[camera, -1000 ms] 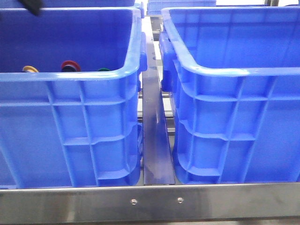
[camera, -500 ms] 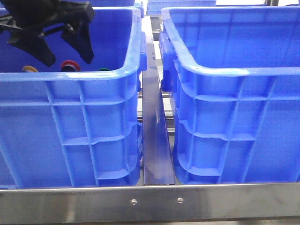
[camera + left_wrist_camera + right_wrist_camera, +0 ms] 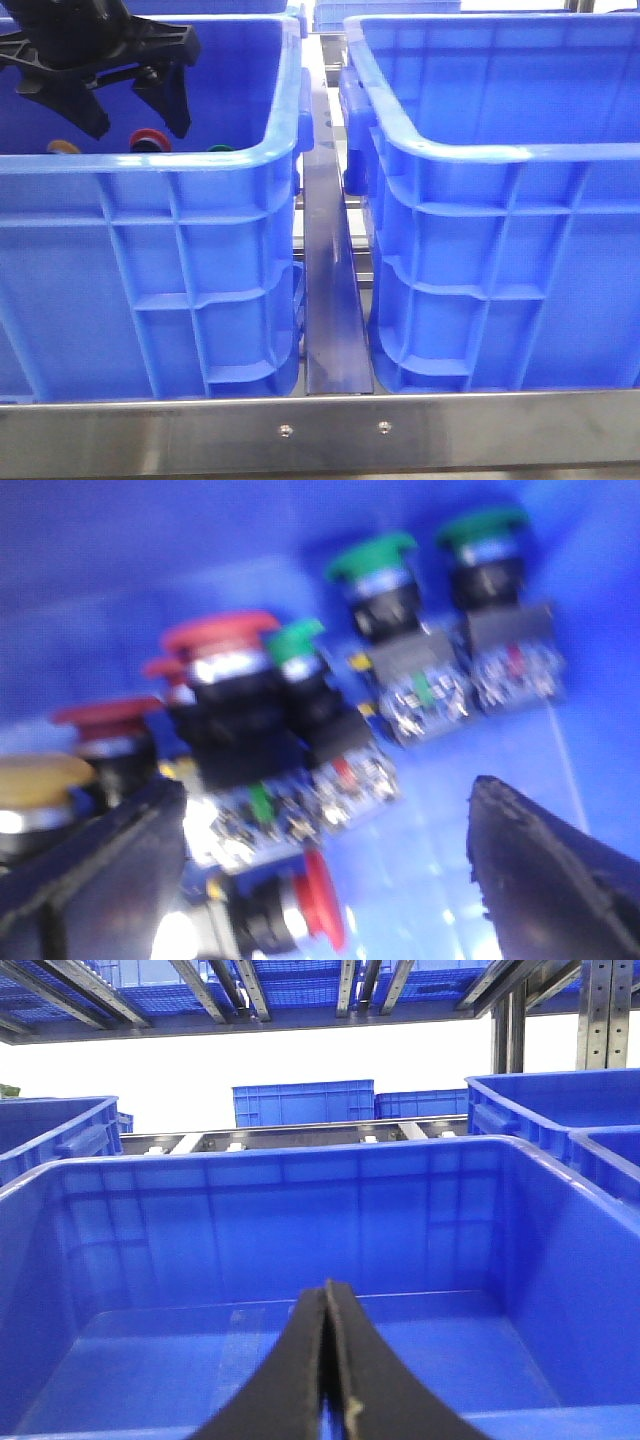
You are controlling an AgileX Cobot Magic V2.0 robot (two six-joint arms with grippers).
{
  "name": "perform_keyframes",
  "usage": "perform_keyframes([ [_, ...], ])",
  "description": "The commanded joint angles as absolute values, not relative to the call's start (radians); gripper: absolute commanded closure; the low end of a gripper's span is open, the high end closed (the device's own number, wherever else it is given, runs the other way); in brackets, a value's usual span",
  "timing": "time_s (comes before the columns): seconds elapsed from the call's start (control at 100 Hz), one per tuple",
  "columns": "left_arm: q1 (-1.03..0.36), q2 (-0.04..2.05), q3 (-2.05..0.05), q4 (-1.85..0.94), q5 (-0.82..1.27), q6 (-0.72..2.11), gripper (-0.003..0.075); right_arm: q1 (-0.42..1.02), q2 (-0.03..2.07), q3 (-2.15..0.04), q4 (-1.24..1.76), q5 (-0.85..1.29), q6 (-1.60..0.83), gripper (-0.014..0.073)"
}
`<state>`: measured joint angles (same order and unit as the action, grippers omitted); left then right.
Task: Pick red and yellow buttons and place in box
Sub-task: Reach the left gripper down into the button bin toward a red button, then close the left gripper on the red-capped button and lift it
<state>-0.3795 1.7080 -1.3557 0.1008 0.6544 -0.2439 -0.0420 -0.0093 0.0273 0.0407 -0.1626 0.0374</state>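
Observation:
Several push buttons lie in the left blue crate point(image 3: 150, 165). In the left wrist view I see a red-capped button point(image 3: 220, 638), another red one point(image 3: 318, 912) on its side between my fingers, a yellow-capped button point(image 3: 38, 778) and green ones point(image 3: 372, 558). From the front, only the yellow cap, a red cap and a green cap peek over the rim. My left gripper point(image 3: 140, 128) hangs open just above them, holding nothing. The right box point(image 3: 480, 152) is empty. My right gripper point(image 3: 326, 1295) is shut over that box point(image 3: 300, 1152), empty.
A green cap point(image 3: 221, 149) shows beside the red one. A dark metal rail point(image 3: 330, 300) runs between the two crates, and a steel bar point(image 3: 320, 430) crosses in front. More blue crates point(image 3: 300, 1103) and shelving stand behind.
One second ago the left gripper was barely in view at the top. It has come down into the left crate with fingers spread, and since half a second ago it shifted slightly left.

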Motion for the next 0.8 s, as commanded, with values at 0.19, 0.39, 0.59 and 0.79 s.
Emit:
perform_keyframes([
  [0.19,-0.369,1.715,-1.391,0.132,0.578,-0.266,0.0184,-0.046,-0.031,0.033,0.034,-0.25,0.034,0.0662],
  [0.39,-0.369,1.736,-1.391,0.189,0.553,-0.321,0.0184,-0.046,-0.031,0.033,0.034,-0.25,0.034,0.0662],
  [0.59,-0.369,1.738,-1.391,0.191,0.535,-0.321,0.0184,-0.046,-0.031,0.033,0.034,-0.25,0.034,0.0662],
  [0.79,-0.369,1.738,-1.391,0.209,0.532,-0.343,0.0184,-0.046,-0.031,0.033,0.034,-0.25,0.034,0.0662],
])
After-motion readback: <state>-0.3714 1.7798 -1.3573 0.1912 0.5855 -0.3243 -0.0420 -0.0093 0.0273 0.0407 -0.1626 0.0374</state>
